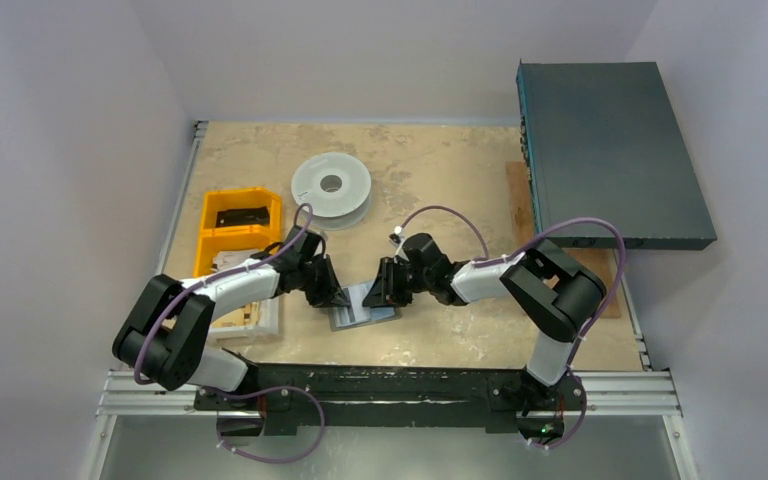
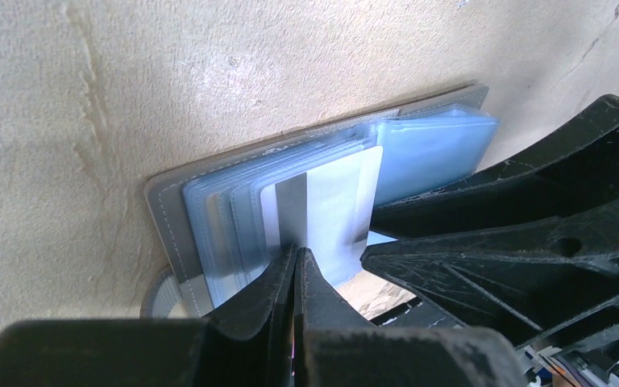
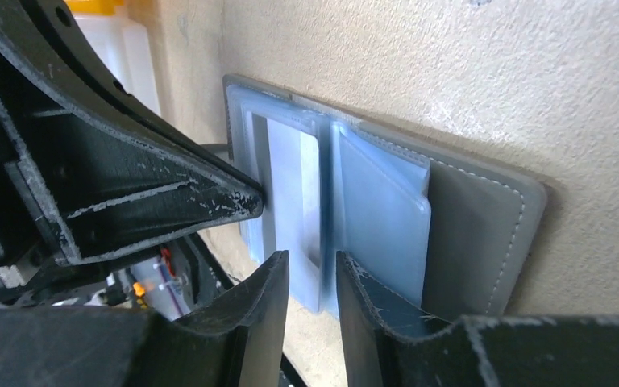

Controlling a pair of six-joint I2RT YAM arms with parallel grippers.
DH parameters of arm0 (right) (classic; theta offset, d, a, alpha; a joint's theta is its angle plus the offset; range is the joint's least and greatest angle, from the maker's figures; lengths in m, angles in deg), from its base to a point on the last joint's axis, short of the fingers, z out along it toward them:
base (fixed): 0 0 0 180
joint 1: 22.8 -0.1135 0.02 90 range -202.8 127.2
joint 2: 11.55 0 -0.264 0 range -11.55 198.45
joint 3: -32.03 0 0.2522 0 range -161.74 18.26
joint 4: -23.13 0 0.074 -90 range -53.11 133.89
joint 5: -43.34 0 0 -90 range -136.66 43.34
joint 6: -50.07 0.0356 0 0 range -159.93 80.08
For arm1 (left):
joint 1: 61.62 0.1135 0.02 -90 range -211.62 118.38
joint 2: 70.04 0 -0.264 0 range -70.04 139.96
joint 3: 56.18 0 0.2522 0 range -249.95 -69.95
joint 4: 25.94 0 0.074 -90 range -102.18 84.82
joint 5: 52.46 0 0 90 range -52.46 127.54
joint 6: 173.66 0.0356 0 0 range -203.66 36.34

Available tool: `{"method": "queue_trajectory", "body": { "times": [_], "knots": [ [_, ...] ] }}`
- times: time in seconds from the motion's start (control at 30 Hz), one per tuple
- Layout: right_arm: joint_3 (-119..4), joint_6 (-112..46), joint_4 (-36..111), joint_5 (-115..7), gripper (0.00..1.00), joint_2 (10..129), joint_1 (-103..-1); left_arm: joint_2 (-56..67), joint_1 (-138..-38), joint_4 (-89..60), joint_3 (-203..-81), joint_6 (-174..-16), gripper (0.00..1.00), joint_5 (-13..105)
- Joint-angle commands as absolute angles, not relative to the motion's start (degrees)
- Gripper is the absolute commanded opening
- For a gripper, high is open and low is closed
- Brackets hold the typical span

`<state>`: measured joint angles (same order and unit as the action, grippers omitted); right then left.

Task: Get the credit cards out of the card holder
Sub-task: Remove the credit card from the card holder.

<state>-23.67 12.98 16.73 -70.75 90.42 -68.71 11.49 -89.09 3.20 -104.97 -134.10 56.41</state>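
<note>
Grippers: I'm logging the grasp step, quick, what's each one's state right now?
Left gripper: shut, resting on a card in its sleeve.
Right gripper: slightly open over the card holder, gripping nothing visible.

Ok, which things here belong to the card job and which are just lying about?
Job: card holder, credit card under the left gripper, right gripper over the sleeves.
Lying about: round spool, yellow bins, dark flat box.
</note>
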Motion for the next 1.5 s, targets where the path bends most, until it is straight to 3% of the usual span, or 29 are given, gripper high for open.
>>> {"method": "queue_trajectory", "body": {
  "times": [0.0, 0.73, 1.3, 1.47],
  "knots": [
    [-21.32, 14.74, 9.88, -76.56, 0.29, 91.25, -67.76, 13.8, -89.44, 6.44, -103.97, -133.51, 0.0, 50.28],
    [-16.0, 20.52, 1.67, -76.87, 0.0, 93.0, -65.88, 12.12, -89.45, 9.48, -103.43, -132.91, 0.0, 48.24],
    [-14.7, 18.38, 6.12, -72.43, 0.01, 89.4, -65.24, 11.65, -89.38, 11.82, -104.49, -131.59, 0.0, 46.39],
    [-16.62, 17.91, 4.36, -75.17, 0.27, 92.17, -65.25, 12.82, -89.37, 11.22, -105.05, -131.3, 0.0, 47.05]
  ]
}}
